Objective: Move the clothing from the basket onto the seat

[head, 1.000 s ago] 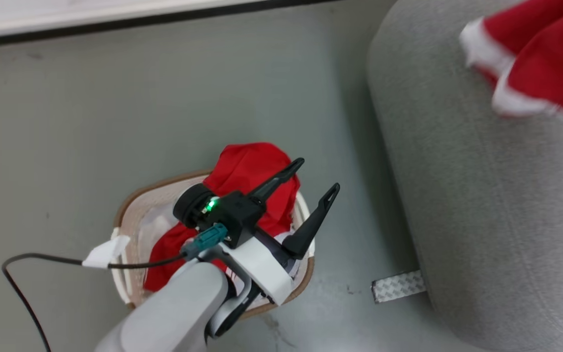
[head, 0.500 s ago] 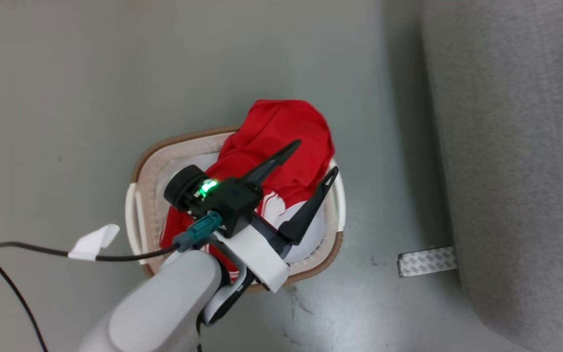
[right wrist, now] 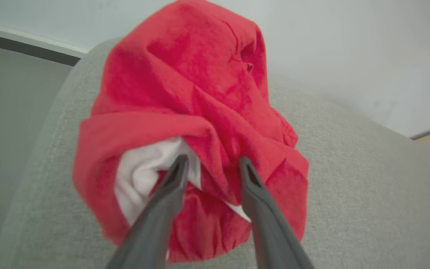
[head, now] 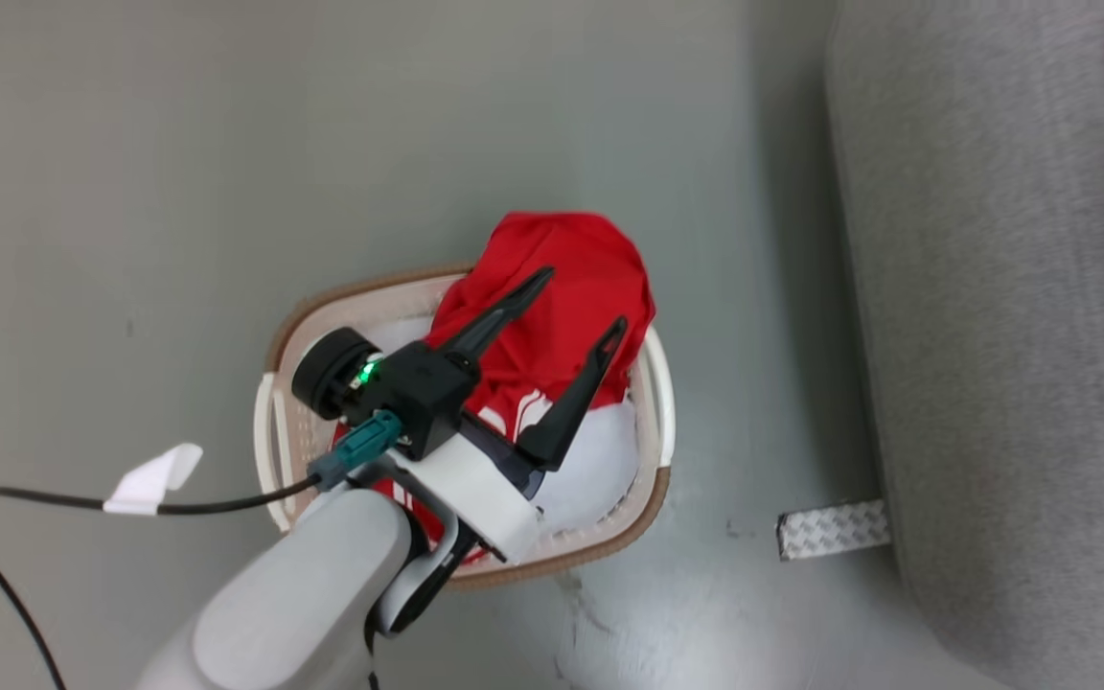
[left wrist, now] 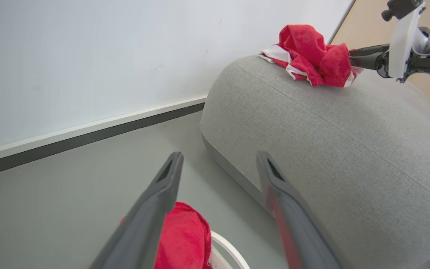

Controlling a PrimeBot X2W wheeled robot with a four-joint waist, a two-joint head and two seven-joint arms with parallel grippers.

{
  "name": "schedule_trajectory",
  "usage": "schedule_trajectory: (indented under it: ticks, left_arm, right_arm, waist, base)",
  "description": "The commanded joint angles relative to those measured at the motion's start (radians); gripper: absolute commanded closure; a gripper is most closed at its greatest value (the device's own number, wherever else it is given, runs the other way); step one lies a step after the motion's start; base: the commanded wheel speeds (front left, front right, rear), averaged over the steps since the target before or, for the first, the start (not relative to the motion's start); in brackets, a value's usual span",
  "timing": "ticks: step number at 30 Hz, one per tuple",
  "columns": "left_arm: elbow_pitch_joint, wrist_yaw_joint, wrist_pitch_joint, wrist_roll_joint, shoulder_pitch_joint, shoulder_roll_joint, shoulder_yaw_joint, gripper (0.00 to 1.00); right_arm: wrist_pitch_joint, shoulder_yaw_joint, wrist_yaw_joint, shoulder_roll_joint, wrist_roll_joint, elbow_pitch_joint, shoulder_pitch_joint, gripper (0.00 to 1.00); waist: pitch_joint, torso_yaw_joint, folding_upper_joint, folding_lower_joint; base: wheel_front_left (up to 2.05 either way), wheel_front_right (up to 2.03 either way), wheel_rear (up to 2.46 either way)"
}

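Floor (head: 226,144): smooth grey-green, meeting a white wall at a dark skirting; it carries both basket and seat.
Left claw (head: 584,299): two long dark fingers spread wide, empty, hanging over the basket with tips pointing level over the heap towards the seat; probably opened ready to pinch a fold.
Red garment with white stripes (head: 562,278): heaped in the basket, its crest bulging over the far rim; that raised crest looks the easiest grip.
Small cream perforated plastic basket with a brown rim band (head: 659,402): on the floor, near the seat but apart from it; a pale liner (head: 595,470) lies bare on the seat side.
Right claw (right wrist: 213,160): opening to let go of a thick fold of a second red-and-white garment (right wrist: 185,74), which rests on the seat's top.
Large rounded seat in light grey woven fabric (head: 993,335): the destination.
Progress: one garment delivered, one in the basket.
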Motion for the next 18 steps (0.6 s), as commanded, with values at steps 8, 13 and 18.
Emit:
schedule_trajectory:
  ticks: [8, 13, 18]
  left_arm:
    - [0.042, 0.015, -0.038, -0.038, 0.058, 0.013, 0.029, 0.00]
    - [0.053, 0.041, -0.053, -0.064, 0.097, 0.038, 0.082, 0.00]
    - [0.041, 0.082, -0.065, -0.097, 0.154, 0.056, 0.157, 0.00]
  right_arm:
    - [0.015, 0.182, -0.003, -0.077, 0.081, -0.087, 0.063, 0.00]
    - [-0.044, 0.261, -0.003, -0.119, 0.122, -0.189, 0.043, 0.00]
    - [-0.116, 0.265, -0.003, -0.128, 0.200, -0.278, 0.069, 0.00]
  waist:
    - [-0.209, -0.038, 0.0000, -0.0001]
    - [-0.341, -0.042, 0.0000, -0.0001]
    - [-0.446, -0.021, 0.0000, -0.0001]
  base:
    - [0.00, 0.00, 0.00]
    - [0.00, 0.00, 0.00]
    - [0.00, 0.00, 0.00]
